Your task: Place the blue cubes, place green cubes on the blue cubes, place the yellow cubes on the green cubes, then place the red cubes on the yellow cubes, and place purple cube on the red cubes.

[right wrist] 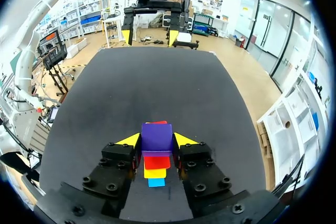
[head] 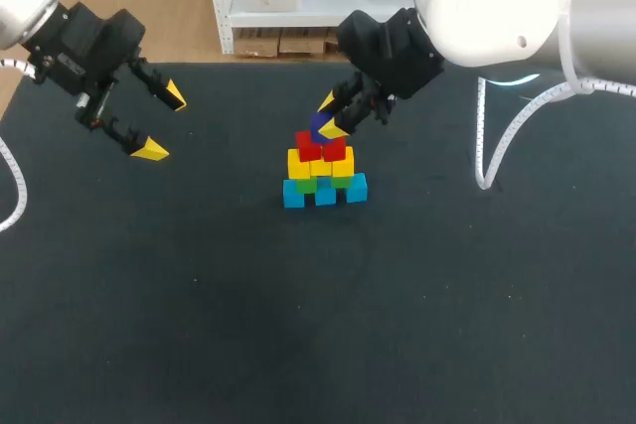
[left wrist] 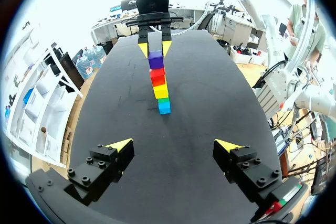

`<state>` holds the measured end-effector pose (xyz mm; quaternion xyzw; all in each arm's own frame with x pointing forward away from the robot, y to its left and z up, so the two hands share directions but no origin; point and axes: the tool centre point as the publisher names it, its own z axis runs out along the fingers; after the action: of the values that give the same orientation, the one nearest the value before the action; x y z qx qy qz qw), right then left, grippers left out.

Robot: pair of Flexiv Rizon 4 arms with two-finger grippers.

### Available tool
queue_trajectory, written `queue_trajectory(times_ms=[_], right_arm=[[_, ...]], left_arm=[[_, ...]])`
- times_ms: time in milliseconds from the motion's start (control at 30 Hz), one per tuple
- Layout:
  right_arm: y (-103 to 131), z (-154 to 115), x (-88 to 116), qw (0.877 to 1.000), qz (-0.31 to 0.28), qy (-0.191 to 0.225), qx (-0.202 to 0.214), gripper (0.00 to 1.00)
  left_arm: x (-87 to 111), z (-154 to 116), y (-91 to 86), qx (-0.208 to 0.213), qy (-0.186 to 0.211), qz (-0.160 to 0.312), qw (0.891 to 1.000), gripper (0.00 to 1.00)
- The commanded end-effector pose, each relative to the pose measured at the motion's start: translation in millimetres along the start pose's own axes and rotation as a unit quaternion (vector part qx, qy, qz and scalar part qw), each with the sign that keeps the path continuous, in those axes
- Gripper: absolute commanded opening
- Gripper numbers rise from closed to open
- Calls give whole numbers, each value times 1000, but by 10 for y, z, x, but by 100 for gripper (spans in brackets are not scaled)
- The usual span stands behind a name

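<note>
Topping the pyramid looks like the only step left. Small blue cubes form the base on the black table, with green cubes, yellow cubes and red cubes layered above. The right gripper, its arm at 1 o'clock of the stack, pinches the purple cube from two sides at the summit. Whether the cube rests fully on the reds I cannot tell. Letting go is what's left, I judge. The left gripper hangs wide apart at 10 o'clock, holding nothing.
</note>
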<state>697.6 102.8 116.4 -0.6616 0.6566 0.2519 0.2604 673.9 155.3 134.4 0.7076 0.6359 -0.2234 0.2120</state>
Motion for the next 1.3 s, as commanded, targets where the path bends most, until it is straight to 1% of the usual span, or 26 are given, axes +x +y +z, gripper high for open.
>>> queue_trajectory(times_ms=[33,200,467,667,700,733,767,800,933,1000,1100,1300], right_arm=[[-6,1,-5,1000,0,0,-1,26],[-11,7,-6,1000,1,0,-2,31],[-13,18,-12,1000,0,-1,-4,46],[-20,17,-15,1000,0,-3,-5,49],[-22,16,-16,1000,0,-3,-5,53],[-25,12,-17,1000,0,-3,-5,64],[-28,5,-18,1000,0,-3,-4,85],[-31,-4,-18,1000,0,-3,-4,100],[-53,-105,-17,1000,0,-4,3,100],[-69,-189,1,1000,6,-12,8,100],[-107,-342,75,999,30,-30,16,100],[-156,-643,238,997,45,-32,50,100]], left_arm=[[9,5,5,0,-1,1,1000,100],[9,5,5,0,-1,1,1000,100],[9,5,5,0,-1,1,1000,100],[9,5,5,0,-1,1,1000,100],[9,5,5,0,-1,1,1000,100],[9,5,5,0,-1,1,1000,100],[9,5,5,0,-1,1,1000,100],[9,5,5,0,-1,1,1000,100],[9,5,5,0,-1,1,1000,100],[9,5,5,0,-1,1,1000,100],[9,5,5,0,-1,1,1000,100],[9,5,5,0,-1,1,1000,100]])
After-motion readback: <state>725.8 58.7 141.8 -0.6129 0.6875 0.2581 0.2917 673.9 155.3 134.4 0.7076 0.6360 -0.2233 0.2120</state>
